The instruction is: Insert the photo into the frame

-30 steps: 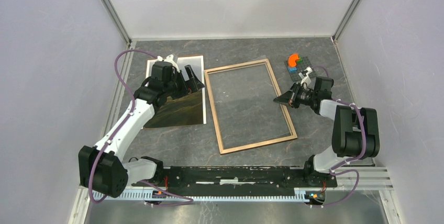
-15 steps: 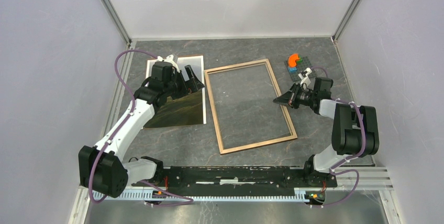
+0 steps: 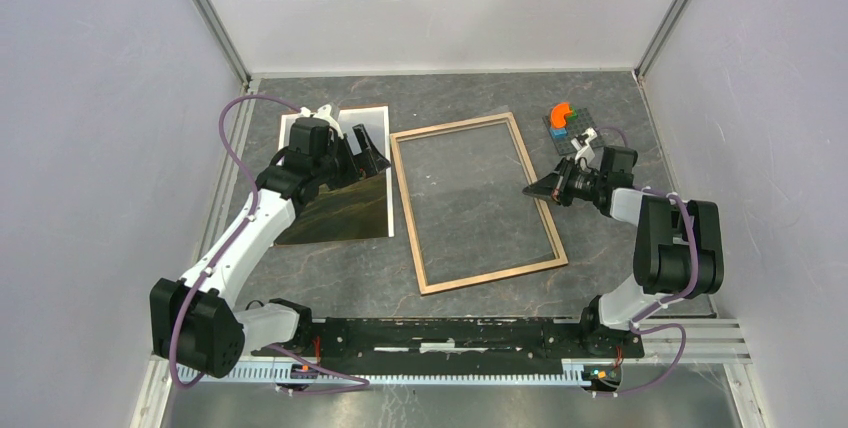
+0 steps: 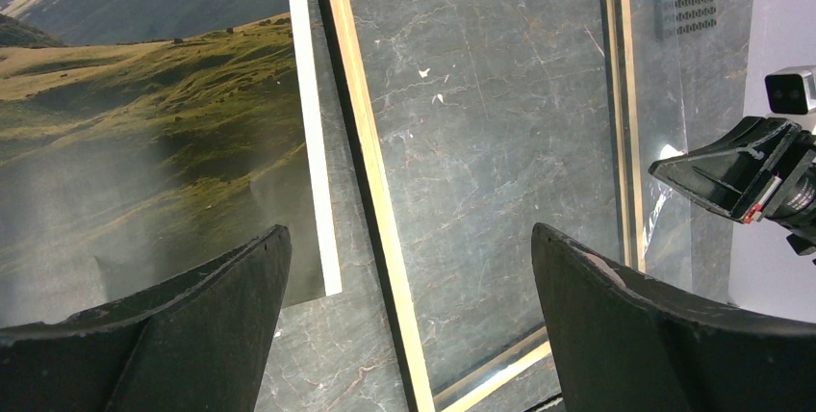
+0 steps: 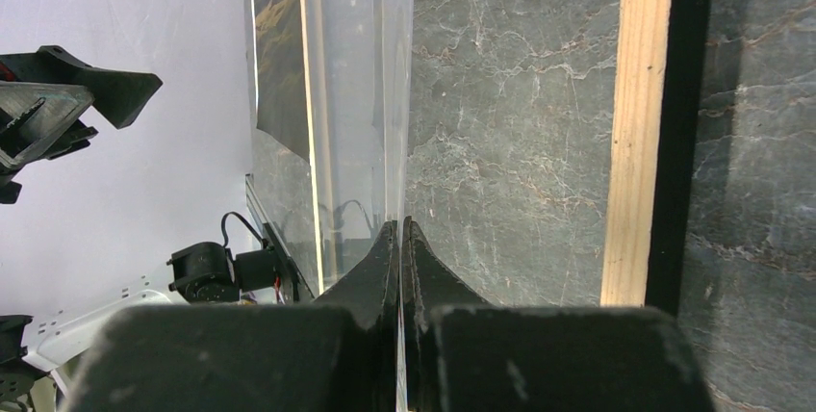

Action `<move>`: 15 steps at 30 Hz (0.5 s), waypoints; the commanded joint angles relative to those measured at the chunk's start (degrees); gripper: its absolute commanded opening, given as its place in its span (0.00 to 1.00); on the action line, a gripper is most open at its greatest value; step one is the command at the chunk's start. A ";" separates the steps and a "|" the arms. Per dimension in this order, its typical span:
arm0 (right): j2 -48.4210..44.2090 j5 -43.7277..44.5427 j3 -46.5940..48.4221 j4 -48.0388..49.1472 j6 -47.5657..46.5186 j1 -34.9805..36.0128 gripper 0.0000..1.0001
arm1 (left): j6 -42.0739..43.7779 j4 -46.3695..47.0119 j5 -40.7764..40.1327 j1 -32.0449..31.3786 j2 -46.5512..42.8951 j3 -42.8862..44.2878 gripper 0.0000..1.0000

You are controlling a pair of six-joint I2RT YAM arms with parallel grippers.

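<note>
1. The photo (image 4: 144, 142) lies flat directly beneath our left gripper (image 4: 409, 239). Its long axis runs away from us, parallel to the long rails of the frame (image 3: 408, 213).
2. That gripper hangs with its jaws spread as wide as they go, holding nothing. The photo's white right edge sits under the gap.
3. The frame rests just to that gripper's right, wood face up.
4. Our right gripper (image 5: 399, 224), across the frame, is pinched tight on a clear sheet (image 5: 356, 94). We judge the left arm nearer the photo.
</note>
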 commanded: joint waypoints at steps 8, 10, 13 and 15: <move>0.19 0.26 1.94 1.93 -0.61 -0.45 0.00 | 0.94 2.37 1.68 0.12 -0.21 -0.81 1.00; 0.35 0.26 1.86 1.64 -0.91 -0.49 0.00 | 0.89 2.37 1.63 0.16 -0.15 -0.82 1.00; 0.49 0.26 1.88 0.92 -1.47 -0.49 0.00 | 0.83 2.46 1.69 0.16 -0.15 -0.82 1.00; 0.53 0.43 1.93 0.70 -1.74 -0.56 0.00 | 0.85 2.45 1.69 0.16 -0.15 -0.82 1.00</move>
